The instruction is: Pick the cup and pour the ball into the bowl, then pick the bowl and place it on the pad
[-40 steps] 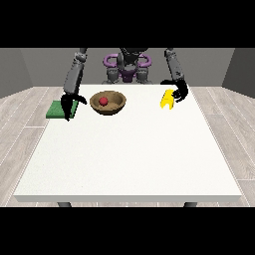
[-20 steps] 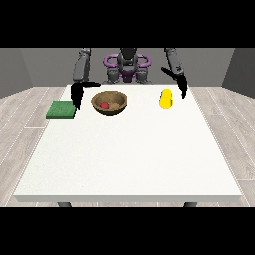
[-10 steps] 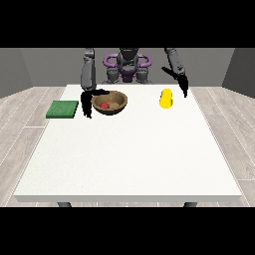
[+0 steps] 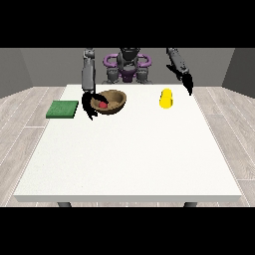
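The hand at the view's left [image 4: 89, 105] is at the rim of the brown bowl [image 4: 115, 102]; whether its fingers clasp it I cannot tell. The red ball [image 4: 102, 105] sits inside. The bowl tilts slightly. The green pad [image 4: 63, 109] lies beside it on the tabletop [image 4: 129, 154]. The hand at the view's right [image 4: 187, 82] is raised to the right of the upright yellow cup [image 4: 166, 98].

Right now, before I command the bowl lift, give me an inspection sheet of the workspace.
Surface: white table, flat, level.
Job's things: brown bowl with red ball inside; yellow cup alone; green pad near the table's edge at view's left, nothing on it.
Clutter: nothing seen.
Hands: hand at the view's left at the bowl's rim; hand at the view's right raised, apart from the cup.
Cables: nothing seen.
Surroundings: wood-plank floor, grey walls.
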Available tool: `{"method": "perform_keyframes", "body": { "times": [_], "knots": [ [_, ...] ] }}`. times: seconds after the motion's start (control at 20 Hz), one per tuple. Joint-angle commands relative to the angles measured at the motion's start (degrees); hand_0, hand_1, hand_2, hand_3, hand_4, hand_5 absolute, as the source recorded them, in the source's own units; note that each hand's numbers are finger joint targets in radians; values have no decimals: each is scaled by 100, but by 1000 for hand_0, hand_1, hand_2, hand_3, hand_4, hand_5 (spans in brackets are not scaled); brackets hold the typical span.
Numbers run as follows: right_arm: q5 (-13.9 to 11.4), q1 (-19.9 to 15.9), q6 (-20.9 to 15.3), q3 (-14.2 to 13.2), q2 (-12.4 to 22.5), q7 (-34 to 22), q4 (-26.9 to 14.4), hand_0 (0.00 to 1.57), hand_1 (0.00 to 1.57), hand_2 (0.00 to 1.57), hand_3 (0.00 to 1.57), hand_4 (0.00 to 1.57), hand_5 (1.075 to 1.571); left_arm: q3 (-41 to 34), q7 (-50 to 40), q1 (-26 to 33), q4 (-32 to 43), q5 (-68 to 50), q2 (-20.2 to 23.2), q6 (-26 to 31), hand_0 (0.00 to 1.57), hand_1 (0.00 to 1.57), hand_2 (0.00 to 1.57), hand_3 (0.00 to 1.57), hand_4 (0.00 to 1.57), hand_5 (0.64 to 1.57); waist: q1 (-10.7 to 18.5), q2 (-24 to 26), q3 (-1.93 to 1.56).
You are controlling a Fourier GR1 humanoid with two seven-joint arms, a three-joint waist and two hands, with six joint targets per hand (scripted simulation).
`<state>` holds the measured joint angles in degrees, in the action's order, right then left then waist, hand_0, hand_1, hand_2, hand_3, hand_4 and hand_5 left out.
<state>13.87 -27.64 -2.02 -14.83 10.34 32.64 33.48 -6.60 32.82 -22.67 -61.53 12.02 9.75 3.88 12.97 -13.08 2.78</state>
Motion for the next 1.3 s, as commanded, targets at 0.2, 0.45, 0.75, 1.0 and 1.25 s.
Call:
{"method": "perform_keyframes", "body": {
  "times": [0.2,0.45,0.75,1.0,1.25],
  "knots": [
    [-1686,626,-1836,844,934,-474,-547,1571,1571,1571,1571,1307,1566,247,85,-464,-353,51,-80,134,0,0,0,0,0,708,889,-1048,-228],
    [-1948,640,-2168,949,1396,-1334,-248,1571,1571,1571,1571,1269,1571,503,-93,-455,-266,206,-338,69,0,0,0,0,0,714,1130,-665,-221],
    [-2017,324,-1847,1197,1654,-3016,95,1571,1571,1571,1571,1154,1571,352,-435,-533,210,134,-228,204,0,0,0,0,0,712,1015,143,-236],
    [-2650,-89,-982,2037,2124,-4539,635,1571,1571,1571,1571,1285,1562,51,-164,-70,996,42,-189,71,0,0,0,0,0,724,293,934,-247],
    [-3272,-297,353,2733,3225,-4834,1196,1571,1571,1571,1571,1571,1571,-205,-60,469,1413,-54,-92,-36,0,0,0,0,0,729,-367,1790,-242]
  ]
}}
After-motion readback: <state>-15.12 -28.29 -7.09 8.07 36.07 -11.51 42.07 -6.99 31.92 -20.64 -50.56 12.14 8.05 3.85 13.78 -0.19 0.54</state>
